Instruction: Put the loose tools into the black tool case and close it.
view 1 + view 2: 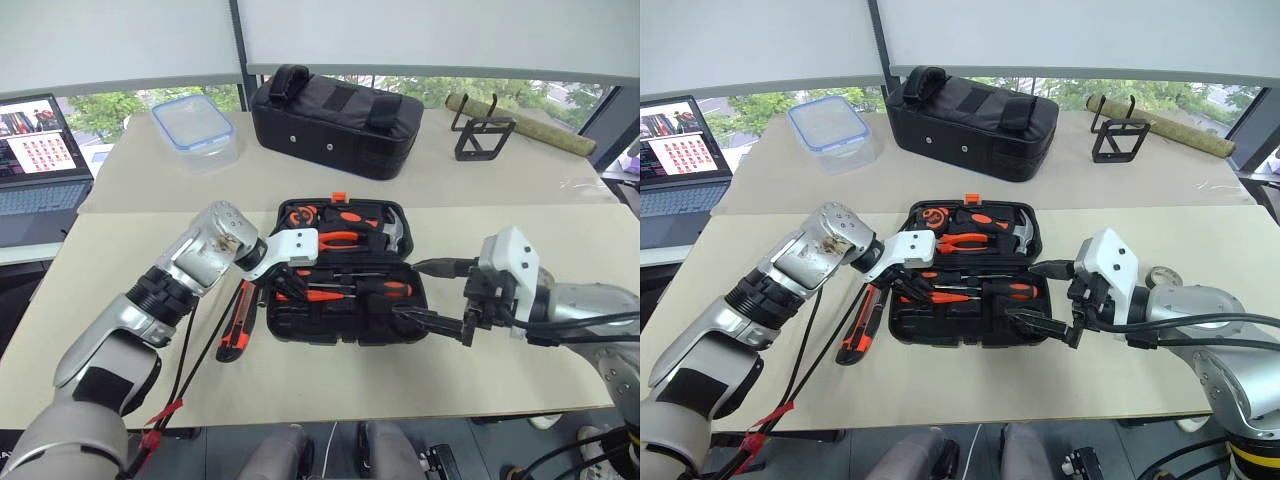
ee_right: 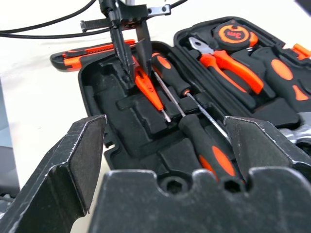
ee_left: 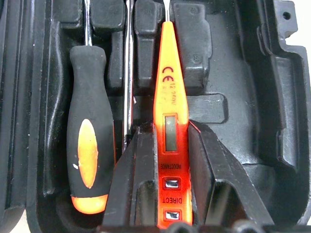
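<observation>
1. My left gripper (image 3: pixel 167 194) has its jaws closed narrowly on the slim orange screwdriver (image 3: pixel 167 111), a tester type with a small window in its handle, gripping it near the butt end.
2. That tool lies tip-forward in the near tray of the open black tool case (image 1: pixel 300 322), beside two black-and-orange screwdrivers (image 2: pixel 171 80) already lying in their slots.
3. My right gripper (image 1: pixel 440 322) waits with jaws spread fully wide and holding nothing, at the case's near right corner.
4. The orange-black utility knife (image 1: pixel 236 322) lies on the bench (image 1: pixel 500 380) just left of the case, not yet packed. Pliers (image 2: pixel 228 60) and a hammer sit in the far half.
5. I judge the step in hand is seating the tester. Next I must release it.
6. The knife follows; closing comes last.
</observation>
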Robot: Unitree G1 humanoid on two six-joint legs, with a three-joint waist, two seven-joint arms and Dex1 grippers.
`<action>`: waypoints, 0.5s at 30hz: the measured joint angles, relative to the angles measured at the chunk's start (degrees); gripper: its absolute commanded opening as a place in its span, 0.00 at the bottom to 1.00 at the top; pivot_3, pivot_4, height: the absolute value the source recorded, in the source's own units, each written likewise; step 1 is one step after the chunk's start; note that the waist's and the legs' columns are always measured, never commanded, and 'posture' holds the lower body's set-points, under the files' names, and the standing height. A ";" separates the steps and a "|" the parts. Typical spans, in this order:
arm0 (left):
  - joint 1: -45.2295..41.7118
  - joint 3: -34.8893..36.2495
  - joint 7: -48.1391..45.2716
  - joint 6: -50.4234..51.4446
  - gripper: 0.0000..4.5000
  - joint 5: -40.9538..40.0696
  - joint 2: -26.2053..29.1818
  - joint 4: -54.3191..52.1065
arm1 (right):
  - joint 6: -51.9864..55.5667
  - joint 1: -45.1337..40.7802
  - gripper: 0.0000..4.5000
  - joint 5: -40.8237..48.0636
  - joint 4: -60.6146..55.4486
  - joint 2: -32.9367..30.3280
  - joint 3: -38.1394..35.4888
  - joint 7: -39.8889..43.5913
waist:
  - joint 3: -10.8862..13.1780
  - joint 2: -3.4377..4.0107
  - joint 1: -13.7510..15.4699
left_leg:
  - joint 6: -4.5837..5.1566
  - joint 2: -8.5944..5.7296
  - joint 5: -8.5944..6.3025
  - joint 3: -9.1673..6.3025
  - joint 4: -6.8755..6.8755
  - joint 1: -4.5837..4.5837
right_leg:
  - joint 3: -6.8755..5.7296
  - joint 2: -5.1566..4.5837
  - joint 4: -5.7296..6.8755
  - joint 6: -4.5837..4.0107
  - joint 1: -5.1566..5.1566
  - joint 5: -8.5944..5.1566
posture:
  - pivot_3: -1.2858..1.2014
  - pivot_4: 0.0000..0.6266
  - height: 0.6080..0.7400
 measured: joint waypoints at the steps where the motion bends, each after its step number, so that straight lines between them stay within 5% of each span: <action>1: -0.02 0.04 0.00 0.03 0.21 0.14 -0.21 0.10 | 0.00 -0.10 1.00 0.24 0.00 0.03 0.00 -0.02 | 0.00 0.00 0.07 | 0.00 0.00 0.00 0.00 0.01 0.00 | 0.00 0.00 0.00 0.00 0.01 0.00 | 0.52 0.24 0.82; 10: 0.04 5.79 -2.08 3.43 0.94 -4.62 1.05 -3.11 | 0.00 -0.15 1.00 1.45 0.15 0.20 0.12 -1.03 | 0.00 -0.01 -0.05 | 0.00 0.01 0.00 0.00 0.02 -0.01 | 0.00 0.01 0.04 0.00 -0.04 0.00 | 0.52 0.24 0.82; 13: 0.50 10.69 -2.73 2.90 0.90 -7.65 3.23 -6.03 | 0.00 -0.17 1.00 1.63 0.55 0.26 0.42 -1.13 | 0.00 0.00 -0.18 | 0.00 0.02 0.00 0.00 0.01 -0.01 | -0.01 0.02 0.03 0.00 -0.05 0.00 | 0.52 0.24 0.82; 15: 1.83 13.40 -2.39 3.05 0.75 -9.15 3.71 -7.29 | 0.00 -0.23 1.00 1.63 0.70 0.29 0.71 -1.16 | 0.00 0.01 -0.17 | 0.00 0.01 0.00 0.00 0.02 0.02 | -0.01 0.03 0.03 0.00 -0.03 0.00 | 0.52 0.24 0.82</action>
